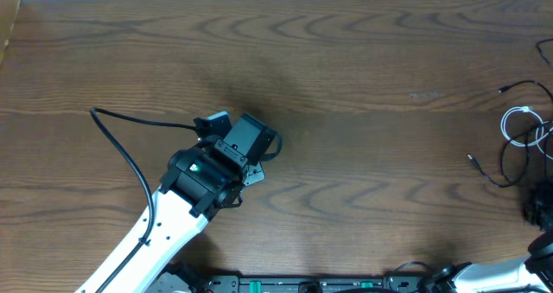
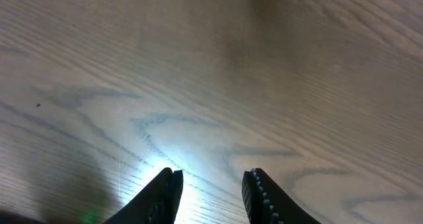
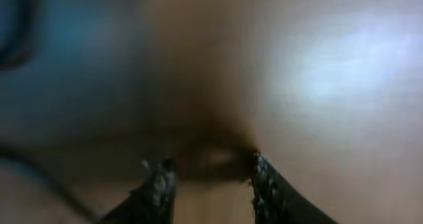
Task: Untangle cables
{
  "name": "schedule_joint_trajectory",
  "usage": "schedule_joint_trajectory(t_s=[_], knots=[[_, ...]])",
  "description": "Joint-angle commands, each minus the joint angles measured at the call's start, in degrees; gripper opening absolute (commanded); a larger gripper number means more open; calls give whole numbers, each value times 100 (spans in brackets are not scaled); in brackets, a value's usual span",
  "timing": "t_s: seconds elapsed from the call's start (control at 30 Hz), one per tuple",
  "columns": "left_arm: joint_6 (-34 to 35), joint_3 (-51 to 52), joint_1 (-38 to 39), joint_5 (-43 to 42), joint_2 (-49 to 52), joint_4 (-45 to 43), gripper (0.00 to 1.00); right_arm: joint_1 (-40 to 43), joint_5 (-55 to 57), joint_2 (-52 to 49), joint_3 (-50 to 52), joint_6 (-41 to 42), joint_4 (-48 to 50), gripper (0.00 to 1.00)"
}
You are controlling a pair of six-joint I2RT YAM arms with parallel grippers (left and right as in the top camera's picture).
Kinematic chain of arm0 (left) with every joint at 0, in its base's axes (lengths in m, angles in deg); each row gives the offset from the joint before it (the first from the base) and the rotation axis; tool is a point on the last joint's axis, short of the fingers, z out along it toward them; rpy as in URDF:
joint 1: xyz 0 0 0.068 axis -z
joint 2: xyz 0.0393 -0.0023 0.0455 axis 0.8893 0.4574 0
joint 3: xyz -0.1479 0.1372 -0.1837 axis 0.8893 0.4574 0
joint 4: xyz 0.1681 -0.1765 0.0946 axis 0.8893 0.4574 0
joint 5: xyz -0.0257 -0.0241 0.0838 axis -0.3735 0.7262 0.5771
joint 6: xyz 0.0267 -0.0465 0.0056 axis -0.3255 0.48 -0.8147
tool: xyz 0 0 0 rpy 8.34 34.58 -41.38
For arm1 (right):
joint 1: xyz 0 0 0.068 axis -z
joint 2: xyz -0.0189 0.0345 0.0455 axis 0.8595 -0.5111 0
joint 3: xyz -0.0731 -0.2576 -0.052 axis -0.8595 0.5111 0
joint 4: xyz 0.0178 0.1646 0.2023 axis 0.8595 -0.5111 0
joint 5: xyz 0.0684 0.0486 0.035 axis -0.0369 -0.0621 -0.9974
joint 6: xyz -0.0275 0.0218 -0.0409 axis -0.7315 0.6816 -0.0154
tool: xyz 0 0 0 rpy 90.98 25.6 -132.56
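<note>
**Cables bunched at the desk's right edge, both claws released**

The cables (image 1: pixel 521 142) lie in a loose tangle against the right edge of the wooden desk (image 1: pixel 346 60), about halfway along that edge. A white cable (image 1: pixel 508 120) loops through the middle of the bunch. One black cable (image 1: pixel 486 177) reaches farthest toward the desk's centre and ends in a small plug, and another black strand arcs above the white one, nearer the far edge. Whether the strands actually cross or only lie close together cannot be told from overhead.

The left arm (image 1: pixel 173 207) comes up from the near edge to left of the desk's centre, well apart from the cables. A thick black lead (image 1: pixel 130 163) curves from the arm toward the left edge. In the left wrist view the left gripper (image 2: pixel 211 178) is released, its jaws parted over bare wood grain with nothing between them.

A white and dark part of the right arm (image 1: pixel 537 208) shows, at the near right corner, just nearer than the tangle. The right wrist view is badly blurred. Even so, the right gripper (image 3: pixel 210 168) shows its jaws standing apart, with no cable visible in the gap.
</note>
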Motion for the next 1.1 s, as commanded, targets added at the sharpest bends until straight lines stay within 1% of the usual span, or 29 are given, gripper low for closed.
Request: schedule_joint_trajectory(t_s=[0.0, 0.13, 0.2, 0.23, 0.27, 0.3, 0.33, 0.37, 0.4, 0.43, 0.53, 0.7, 0.87, 0.9, 0.97, 1.0, 1.03, 1.07], knots=[[9, 61, -11, 76, -35, 7, 35, -4, -1447, 227, -33, -710, 350, 36], [9, 61, -11, 76, -35, -2, 36, -105, -2837, 686, -33, -1456, 1143, 33], [9, 61, -11, 76, -35, -2, 36, -212, -3862, 859, -33, -1768, 1600, 34], [9, 61, -11, 76, -35, -2, 35, -358, -5012, 955, -33, -2033, 2114, 34], [9, 61, -11, 76, -35, -2, 35, -494, -5914, 992, -33, -2109, 2568, 35], [9, 61, -11, 76, -35, -2, 36, -566, -6308, 997, -33, -2114, 2776, 36], [9, 61, -11, 76, -35, -2, 36, -791, -7278, 994, -33, -2111, 3379, 37], [9, 61, -11, 76, -35, -2, 36, -990, -7619, 994, -33, -2114, 3652, 39], [11, 61, -11, 76, -35, -2, 36, -1143, -7650, 994, -33, -2111, 3689, 39], [11, 61, -11, 74, -35, -2, 35, -1421, -7444, 994, -24, -2131, 3598, 39], [9, 61, -11, 74, -35, 4, 35, -1786, -6450, 994, -15, -2208, 3126, 38], [7, 66, -11, 74, -35, 26, 35, -1980, -5029, 994, -15, -2208, 2612, 36], [9, 66, -11, 74, -35, 22, 36, -1602, -3206, 994, -15, -2282, 1733, 30], [9, 66, -11, 74, -35, 22, 36, -1504, -2820, 994, -15, -2282, 1563, 27], [9, 66, -11, 74, -35, 22, 35, -1202, -1694, 992, -15, -2221, 1113, 24], [9, 66, -11, 74, -35, 22, 35, -986, -951, 988, -15, -2013, 813, 23], [9, 66, -11, 74, -35, 20, 35, -767, -229, 984, 15, -1451, 503, 23], [9, 66, -11, 74, -35, 17, 35, -570, 227, 984, 94, -973, 339, 23]])
